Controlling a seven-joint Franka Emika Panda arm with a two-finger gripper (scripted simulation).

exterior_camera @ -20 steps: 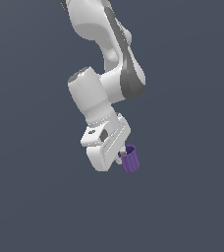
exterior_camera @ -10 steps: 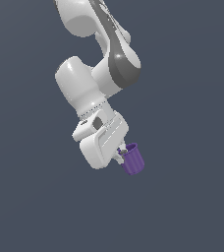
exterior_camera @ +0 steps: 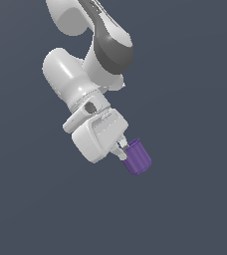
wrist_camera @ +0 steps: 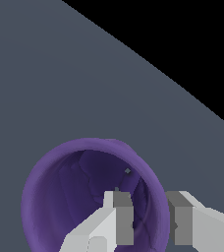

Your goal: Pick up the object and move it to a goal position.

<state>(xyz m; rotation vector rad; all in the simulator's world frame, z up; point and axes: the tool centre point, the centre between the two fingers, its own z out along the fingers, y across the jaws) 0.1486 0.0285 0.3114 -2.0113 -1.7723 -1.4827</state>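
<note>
Two short grey-tipped fingers of our white Franka gripper [wrist_camera: 151, 219] pinch the wall of the small purple cup-like cylinder [wrist_camera: 92, 194]: in the wrist view one finger [wrist_camera: 119, 216] sits inside the hollow and the other [wrist_camera: 182, 219] outside the rim, so we are clamped on one side of the wall only, not around the whole body. In the exterior view the gripper [exterior_camera: 121, 149] hangs tilted at the end of the white arm, and the purple cylinder [exterior_camera: 137, 157] projects from its fingertips, held up with nothing visible beneath it against the plain grey-blue background. We see no marker for the goal position in either view. The risk we judge greatest is slip: with a grip on a thin wall off to one side, the cup's weight sits away from the pinch, and a quick swing or wrist turn could let it pivot between the pads or drop out. A harder squeeze could also shift it if the wall is curved under flat pads. As for its pose, the cup's open, darker hollow faces back toward the wrist camera, and its closed end points away from the hand; its long axis runs roughly along the line of the fingers, slanting downward toward the exterior view's right.
</note>
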